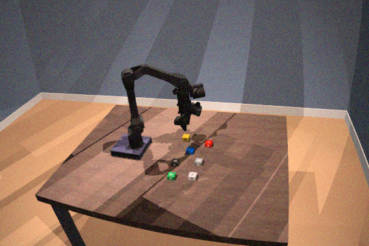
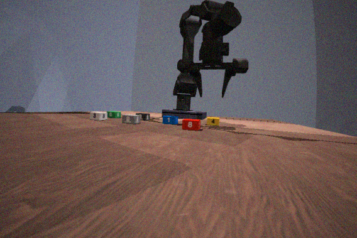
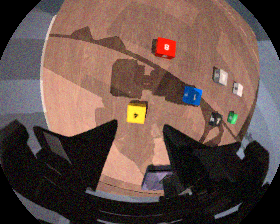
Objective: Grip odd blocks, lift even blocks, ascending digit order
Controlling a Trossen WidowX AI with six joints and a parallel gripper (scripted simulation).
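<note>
My gripper [image 1: 184, 129] [image 2: 212, 97] [image 3: 140, 125] is open and empty, in the air above the yellow block. The yellow block [image 1: 186, 137] [image 2: 213, 121] [image 3: 136, 113] shows a 4 and rests on the table. The blue block [image 1: 190, 150] [image 2: 170, 120] [image 3: 192, 95] shows a 1. The red block [image 1: 208, 144] [image 2: 191, 124] [image 3: 165, 48] shows an 8. The white block [image 1: 192, 176] [image 2: 98, 115] [image 3: 237, 89] shows a 3. The grey block [image 1: 199, 161] [image 2: 131, 119] [image 3: 220, 76], green block [image 1: 171, 176] [image 2: 114, 114] [image 3: 232, 118] and black block [image 1: 175, 162] [image 2: 143, 116] [image 3: 214, 119] have digits too small to read.
The arm's purple base [image 1: 127, 146] [image 2: 183, 114] [image 3: 158, 178] stands on the table [image 1: 247, 177] [image 2: 188, 174], left of the blocks in the top view. The blue block lies between the yellow block and the black and grey blocks.
</note>
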